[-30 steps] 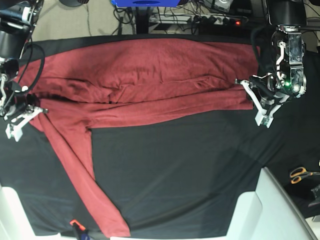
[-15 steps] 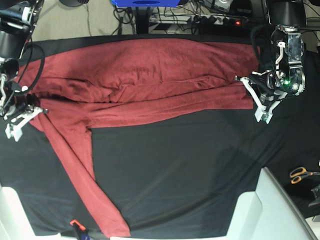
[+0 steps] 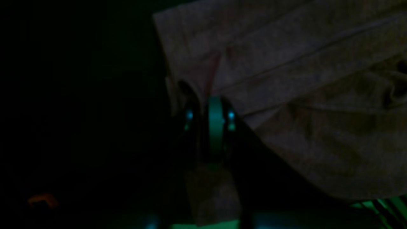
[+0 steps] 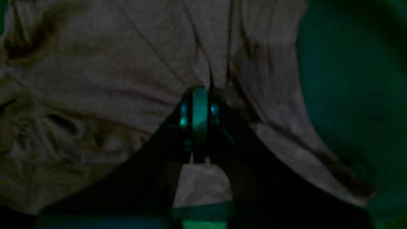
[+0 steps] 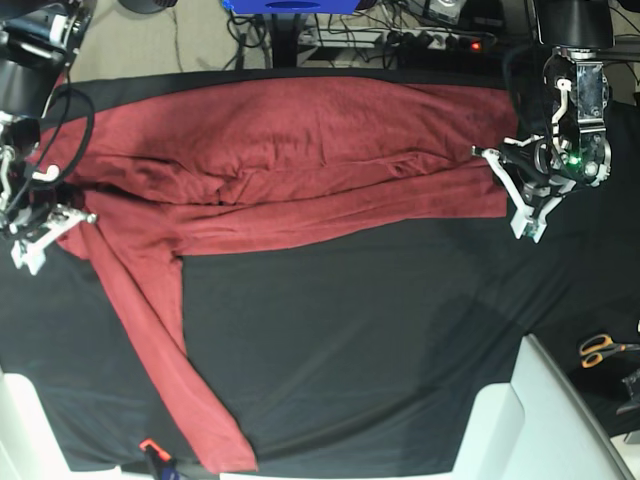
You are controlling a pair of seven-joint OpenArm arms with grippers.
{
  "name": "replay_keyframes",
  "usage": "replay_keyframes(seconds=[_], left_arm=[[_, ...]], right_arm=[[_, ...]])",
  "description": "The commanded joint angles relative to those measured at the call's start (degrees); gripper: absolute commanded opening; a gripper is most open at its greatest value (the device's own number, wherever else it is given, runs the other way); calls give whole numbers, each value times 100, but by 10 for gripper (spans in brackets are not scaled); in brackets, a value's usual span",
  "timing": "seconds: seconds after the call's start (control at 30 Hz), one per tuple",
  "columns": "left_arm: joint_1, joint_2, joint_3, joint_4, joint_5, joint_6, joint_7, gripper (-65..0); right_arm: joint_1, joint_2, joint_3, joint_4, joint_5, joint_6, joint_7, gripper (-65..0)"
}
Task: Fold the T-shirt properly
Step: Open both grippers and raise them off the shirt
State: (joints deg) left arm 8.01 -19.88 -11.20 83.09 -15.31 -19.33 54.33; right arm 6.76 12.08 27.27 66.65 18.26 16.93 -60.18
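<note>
Right hand (image 4: 200, 95) pinched closed on wrinkled T-shirt (image 4: 95, 95) fabric, dim green-tinted view

Table cover: we see a black cloth (image 5: 380, 340) across the whole surface
Far edge: we see tangled cables and a power strip (image 5: 440, 40) on pale floor
Near right: we see scissors (image 5: 603, 348) with orange handles

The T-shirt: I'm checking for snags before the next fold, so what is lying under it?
Under the T-shirt only the black cloth shows, spreading out past its edges. One sleeve lies on that cloth too. Whatever sits beneath the shirt's body is covered and cannot be seen.
</note>
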Motion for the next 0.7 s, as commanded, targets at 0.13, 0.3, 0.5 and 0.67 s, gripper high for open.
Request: replay_keyframes(seconds=[0.13,0.3,0.5,0.67], left_arm=[[12,-91,-71,452,-12,39,-48,-569],[-5,-100,-89,416,-12,39,-39,-568],[47,-267,-97,443,-12,39,-30,-339],[109,-531,-229,460,-38,30,-66,-15]], right_arm=[[84,142,258,117,-2,-27,1,-351],[-162,98,267,645,16,-27,36,-120],[-285,-43,276,1348,-11,-27,1,-120],[-224,10,258,1506,-11,-27,53,-120]])
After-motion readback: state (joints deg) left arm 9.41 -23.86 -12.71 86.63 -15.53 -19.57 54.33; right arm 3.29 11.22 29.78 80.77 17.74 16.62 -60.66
